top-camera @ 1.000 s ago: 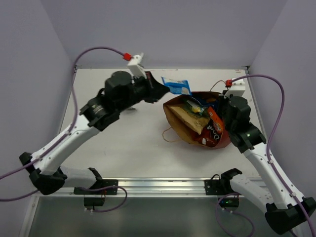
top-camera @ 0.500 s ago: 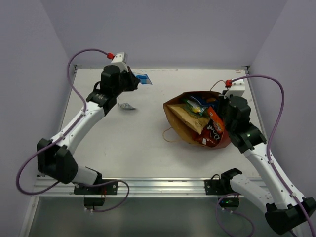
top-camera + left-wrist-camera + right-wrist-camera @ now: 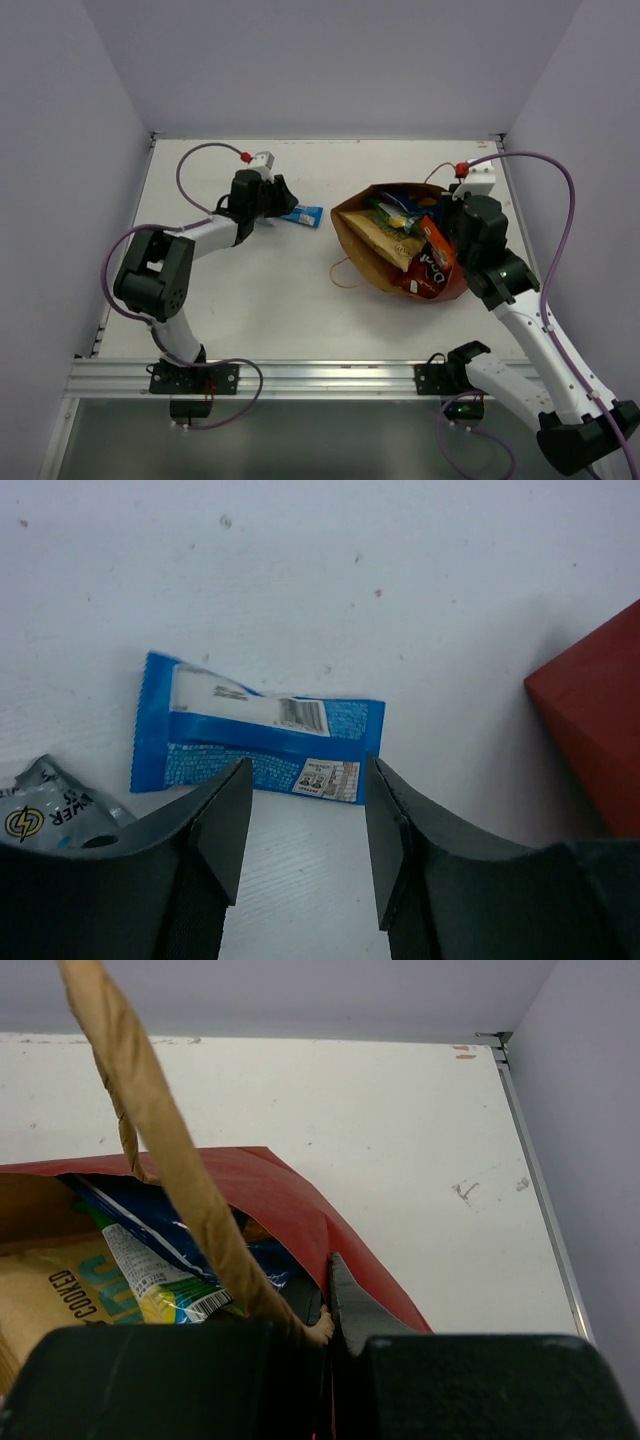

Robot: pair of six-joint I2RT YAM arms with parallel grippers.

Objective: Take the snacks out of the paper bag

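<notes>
The paper bag [image 3: 355, 250] lies open on the table, brown inside and red outside [image 3: 300, 1195], with snacks in it: a red-orange chip bag [image 3: 432, 265], a tan bag with teal print [image 3: 60, 1300] and a blue bag [image 3: 170, 1230]. My right gripper [image 3: 452, 220] [image 3: 330, 1295] is shut on the bag's red rim, and a twisted handle [image 3: 150, 1120] crosses its view. A small blue packet [image 3: 303, 214] [image 3: 255, 735] lies flat on the table. My left gripper [image 3: 282, 207] [image 3: 306, 780] stands open just short of it, nothing between the fingers.
A silver packet [image 3: 40, 815] lies beside the blue one on the left. The bag's red corner [image 3: 590, 730] shows at the right of the left wrist view. Walls close the table at the back and both sides.
My left arm carried the blue packet away from the bag, swung left, came down to the table and opened. The packet now lies free. The right arm has not moved.
</notes>
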